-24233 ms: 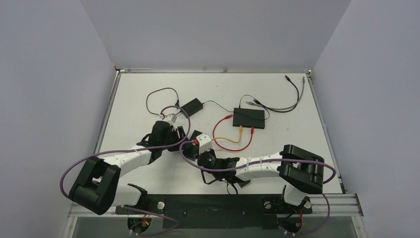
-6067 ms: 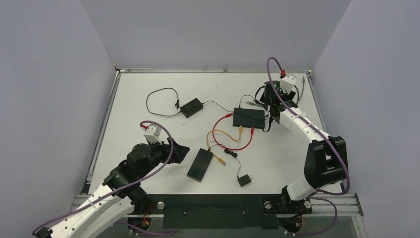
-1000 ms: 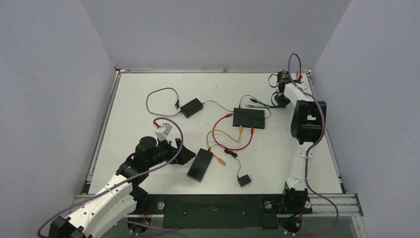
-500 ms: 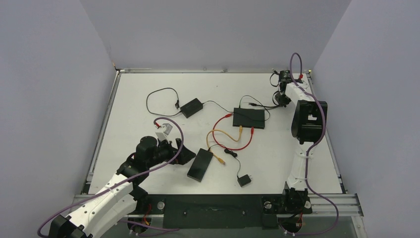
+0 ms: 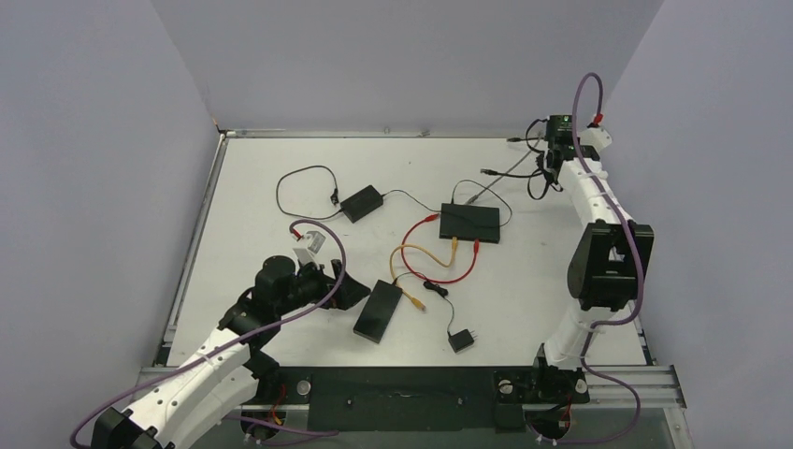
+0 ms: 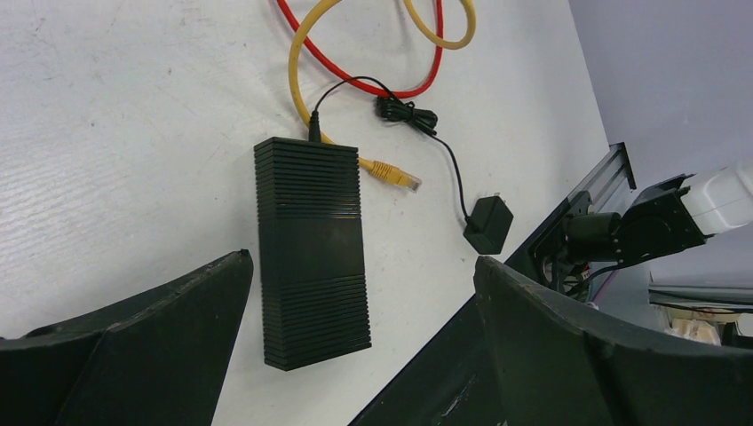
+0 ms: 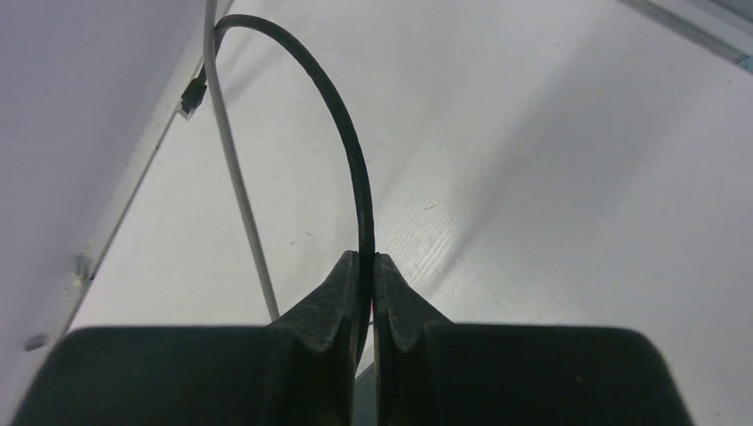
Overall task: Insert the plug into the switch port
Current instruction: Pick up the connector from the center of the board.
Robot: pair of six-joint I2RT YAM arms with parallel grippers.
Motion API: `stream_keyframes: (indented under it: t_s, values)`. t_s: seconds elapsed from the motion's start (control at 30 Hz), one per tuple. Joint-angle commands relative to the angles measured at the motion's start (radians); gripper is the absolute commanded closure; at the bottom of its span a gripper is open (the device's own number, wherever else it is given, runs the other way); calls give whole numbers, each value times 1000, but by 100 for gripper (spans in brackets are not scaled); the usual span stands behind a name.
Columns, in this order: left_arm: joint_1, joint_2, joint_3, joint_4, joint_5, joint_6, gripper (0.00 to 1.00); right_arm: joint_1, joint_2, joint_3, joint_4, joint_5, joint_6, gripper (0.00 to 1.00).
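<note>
The switch (image 5: 470, 223) is a flat black box at mid-table with red and yellow cables in its front ports. My right gripper (image 5: 549, 159) is raised at the far right corner and shut on a thin black cable (image 7: 346, 142), which arcs up out of the closed jaws (image 7: 366, 259). A small dark plug (image 7: 190, 92) hangs at the left of that view; a loose plug end (image 5: 488, 172) floats behind the switch. My left gripper (image 5: 348, 292) stands open, raised at the near left, beside a black power brick (image 6: 311, 248).
A grey cable (image 7: 235, 177) runs next to the black one. Red (image 5: 418, 245) and yellow (image 5: 425, 264) cables loop in front of the switch. A small wall adapter (image 5: 459, 340) lies near the front rail, and another black adapter (image 5: 361, 202) at the back left.
My right gripper has closed on the black cable, then risen and swung back toward the right corner, pulling the cable ends up off the table. The left arm has moved and opened its gripper.
</note>
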Motion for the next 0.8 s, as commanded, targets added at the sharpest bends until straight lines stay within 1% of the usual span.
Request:
stream_keyframes:
  t_s: [0.0,0.1,0.17,0.37,0.53,0.77]
  values:
    - [7,-30,58,7,31,-12,4,9,-137,-95,84,53,-22,100]
    - [7,-53,55,-5,39,-21,4,16,-211,-167,116,36,-33,100]
    - [7,-70,55,-23,35,-22,4,24,-288,-211,128,33,-52,100]
    - [8,-127,59,-68,26,-24,4,96,-491,-344,137,37,-93,100]
    - [8,-169,66,-98,27,-27,4,212,-666,-434,115,130,-142,100]
    - [8,-206,91,-156,38,-19,4,313,-906,-540,40,140,-169,100]
